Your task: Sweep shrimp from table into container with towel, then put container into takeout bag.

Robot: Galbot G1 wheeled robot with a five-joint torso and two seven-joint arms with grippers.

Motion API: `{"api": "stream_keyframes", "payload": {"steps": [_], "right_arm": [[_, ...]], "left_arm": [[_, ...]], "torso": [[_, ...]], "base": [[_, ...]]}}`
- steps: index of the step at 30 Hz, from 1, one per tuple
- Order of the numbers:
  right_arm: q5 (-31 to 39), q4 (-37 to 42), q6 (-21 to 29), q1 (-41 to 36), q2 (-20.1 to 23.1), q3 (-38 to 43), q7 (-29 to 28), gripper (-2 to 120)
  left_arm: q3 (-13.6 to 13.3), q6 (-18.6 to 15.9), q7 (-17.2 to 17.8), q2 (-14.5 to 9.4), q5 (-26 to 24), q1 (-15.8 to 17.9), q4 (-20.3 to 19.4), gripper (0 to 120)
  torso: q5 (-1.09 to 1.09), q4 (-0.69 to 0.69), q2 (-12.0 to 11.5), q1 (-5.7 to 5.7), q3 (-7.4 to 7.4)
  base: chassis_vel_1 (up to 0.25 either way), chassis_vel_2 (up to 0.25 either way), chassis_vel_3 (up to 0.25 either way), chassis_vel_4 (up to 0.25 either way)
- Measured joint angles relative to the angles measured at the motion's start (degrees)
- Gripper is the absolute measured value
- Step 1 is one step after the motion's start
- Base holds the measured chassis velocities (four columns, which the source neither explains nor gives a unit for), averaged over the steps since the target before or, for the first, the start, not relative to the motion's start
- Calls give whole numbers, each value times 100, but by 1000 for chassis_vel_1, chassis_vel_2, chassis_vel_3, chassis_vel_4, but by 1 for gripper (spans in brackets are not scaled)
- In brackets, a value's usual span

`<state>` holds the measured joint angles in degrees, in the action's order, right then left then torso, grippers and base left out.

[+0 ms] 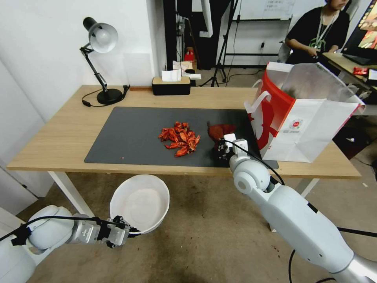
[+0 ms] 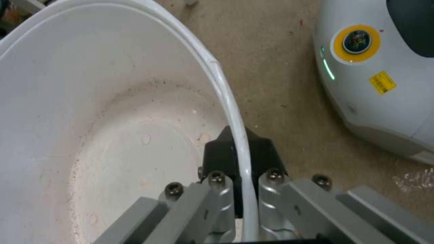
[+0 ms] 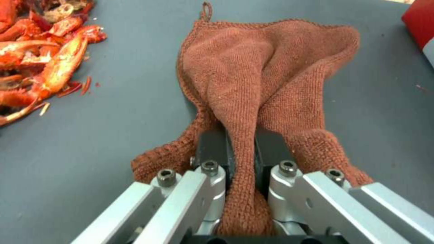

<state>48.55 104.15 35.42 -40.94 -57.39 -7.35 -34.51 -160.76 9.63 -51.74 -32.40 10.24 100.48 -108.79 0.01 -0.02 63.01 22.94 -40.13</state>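
Note:
A pile of red-orange shrimp [image 1: 180, 138] [image 3: 40, 64] lies on the dark grey mat in the middle of the table [image 1: 59, 137]. Just right of the pile, the rust-brown towel [image 1: 220, 131] [image 3: 267, 78] rests on the mat, and my right gripper [image 1: 220, 147] [image 3: 242, 145] is shut on a fold of it. The round white container [image 1: 139, 202] [image 2: 113, 101] hangs below the table's front edge, above the floor. My left gripper [image 1: 131, 232] [image 2: 239, 149] is shut on its rim. The white and red takeout bag [image 1: 302, 114] stands open at the table's right end.
A desk lamp [image 1: 100, 59] stands at the back left of the table and a black tissue box [image 1: 171, 84] at the back middle. A white table leg [image 1: 70, 192] runs down left of the container. The robot's base [image 2: 384, 67] is close beside the container.

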Motion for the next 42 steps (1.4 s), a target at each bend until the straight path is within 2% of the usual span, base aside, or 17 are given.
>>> {"api": "stream_keyframes", "payload": {"steps": [9, 25, 33, 42], "right_arm": [[310, 215, -211, 161, 259, 65, 49, 4], [658, 119, -650, 696, 279, -128, 209, 4], [749, -84, -762, 935, 241, -293, 208, 4], [777, -199, -818, 1039, 179, -422, 180, 4]], "left_arm": [[-265, 8, 2, 43, 26, 328, 64, 0], [-320, 28, -18, 64, 53, 591, 120, 0], [-334, 167, -66, -65, 169, 694, 101, 0], [-339, 382, -245, -244, 545, 668, -156, 0]], "torso": [[-1, 1, 0, 0, 2], [-2, 2, 2, -2, 3], [-2, 1, 2, -2, 3], [-1, 1, 2, -2, 3]], "base": [[0, 0, 0, 0], [0, 0, 0, 0], [0, 0, 0, 0], [0, 0, 0, 0]]}}
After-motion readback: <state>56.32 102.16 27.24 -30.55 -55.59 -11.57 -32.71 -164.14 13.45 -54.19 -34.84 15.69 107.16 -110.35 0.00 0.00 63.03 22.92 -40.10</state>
